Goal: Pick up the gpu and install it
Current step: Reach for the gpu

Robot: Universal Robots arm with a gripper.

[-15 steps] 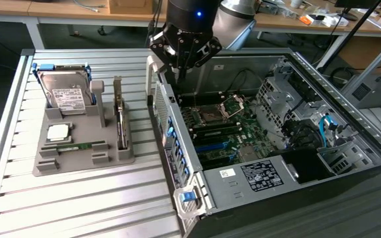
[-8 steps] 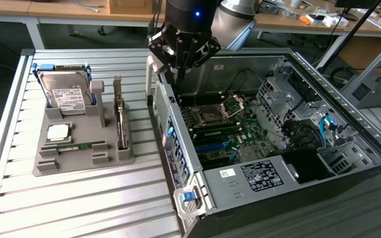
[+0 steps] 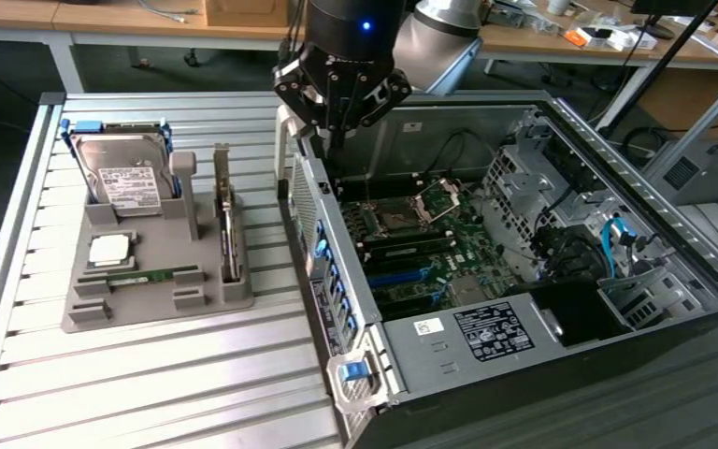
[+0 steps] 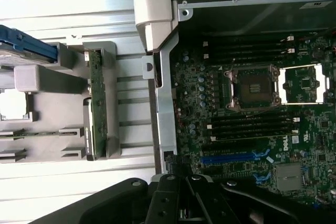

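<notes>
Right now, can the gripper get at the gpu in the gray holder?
Probably yes. The gpu stands on edge in the holder, its top edge bare, nothing over it. The gripper hangs beside it above the case wall, jaws shut.

My gripper (image 3: pixel 337 129) was black with a dull sheen. The table (image 3: pixel 147 393) was ribbed bare metal, brushed and pale. Along its edge at the exterior view's left, the holder (image 3: pixel 122 313) was matt grey plastic. The gpu (image 3: pixel 223 215) showed green circuit board and silvery metal. The hard drive (image 3: pixel 128 178) was smooth metal with a white paper label and a blue plastic frame. The computer case (image 3: pixel 459 131) was dull grey sheet metal.
</notes>
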